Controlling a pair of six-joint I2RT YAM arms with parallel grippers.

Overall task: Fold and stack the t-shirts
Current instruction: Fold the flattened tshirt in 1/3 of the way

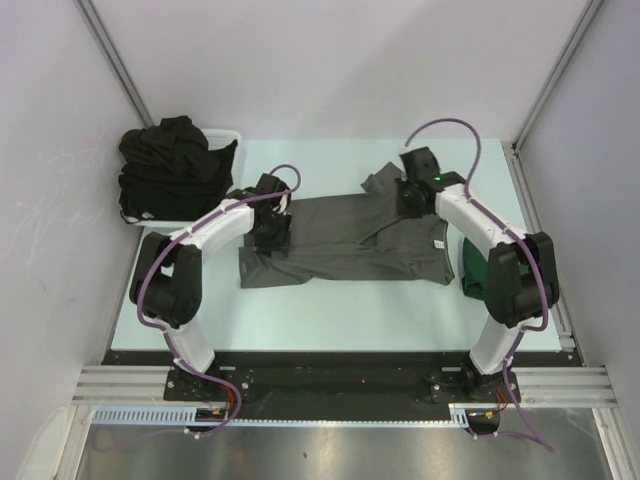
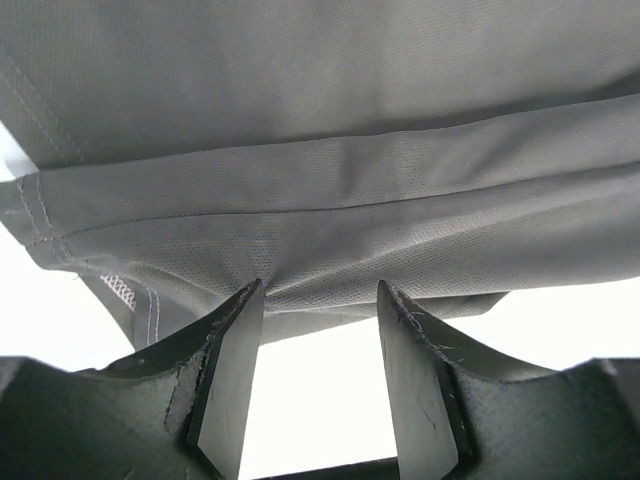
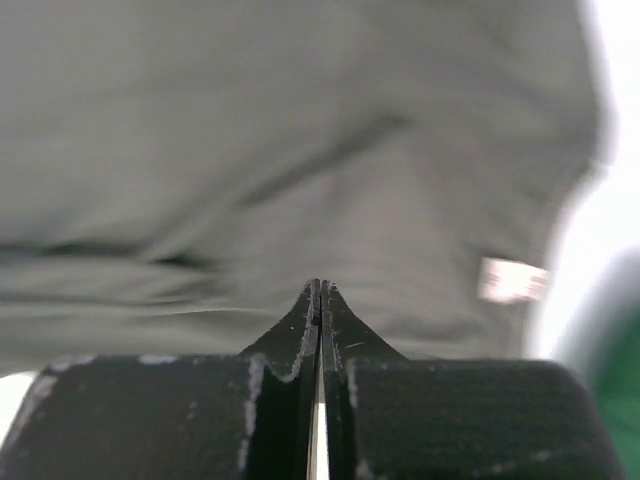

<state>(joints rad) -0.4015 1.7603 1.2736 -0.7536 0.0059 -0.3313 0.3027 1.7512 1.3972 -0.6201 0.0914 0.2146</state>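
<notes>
The charcoal grey t-shirt [image 1: 350,240] lies spread across the middle of the table, its upper right part folded over, with a white neck label [image 1: 438,243]. My left gripper [image 1: 270,228] is over the shirt's left end. In the left wrist view it [image 2: 320,290] is open, with the fingertips [image 2: 245,300] touching a bunched fold of grey fabric [image 2: 330,200]. My right gripper [image 1: 414,193] is at the shirt's upper right. In the right wrist view it [image 3: 320,286] is shut in the air above the grey shirt [image 3: 250,130], with no fabric showing between the jaws. The label [image 3: 512,280] is to its right.
A white basket [image 1: 228,137] at the back left holds a heap of black t-shirts [image 1: 170,165]. A dark green t-shirt [image 1: 470,270] lies at the right edge, partly under my right arm, and shows at the right wrist view's corner [image 3: 615,390].
</notes>
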